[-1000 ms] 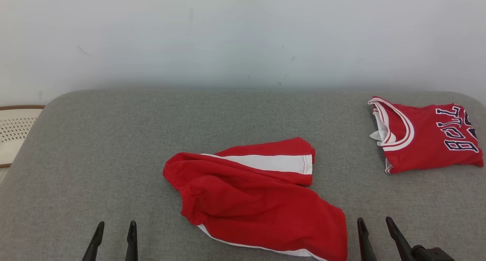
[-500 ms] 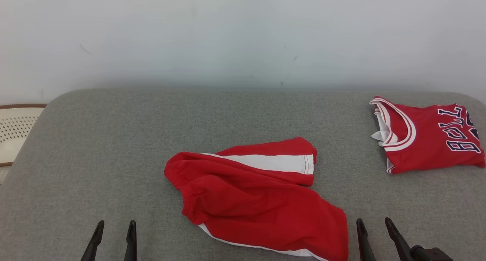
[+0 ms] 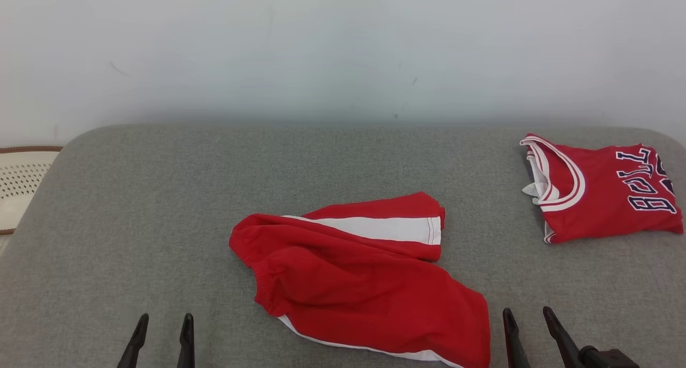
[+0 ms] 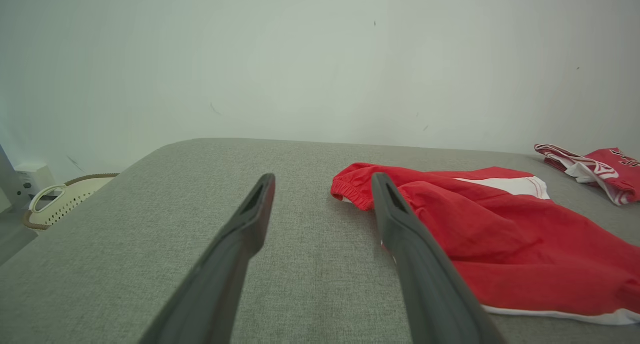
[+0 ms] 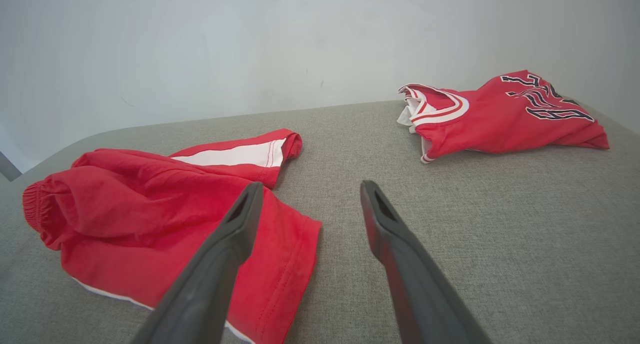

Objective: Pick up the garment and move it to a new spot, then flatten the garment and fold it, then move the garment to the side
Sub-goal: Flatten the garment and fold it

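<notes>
Task status: no stage is done, as far as the pictures show. The garment in question, a pair of red cloth shorts with white side bands [image 3: 353, 282], lies loose on the grey fabric-covered table [image 3: 161, 196], neither lifted, flattened nor folded. All the stages are outstanding: the pick-up and move, the flattening, the fold and the move aside.

Reference item: a folded red jersey with white trim and dark lettering [image 3: 605, 196]. It appears already folded and set aside, and I judge it is not the present work.

Location: the shorts lie to the left of the jersey and nearer the robot, well apart from it, with bare table between.

Condition of the shorts: rumpled. The gathered elastic waistband is at the end farthest from the jersey. One leg, showing a broad white band, points toward the jersey. The other leg spreads toward the robot, with a white edge along its near side. Creases run across the red cloth.

Grippers: the left gripper [image 3: 164, 318] sits well left of the jersey, beyond the waistband, jaws parted and empty. The right gripper [image 3: 527, 312] sits just beside the nearer hem, jaws likewise parted and empty. Contact with the cloth is not evident.
</notes>
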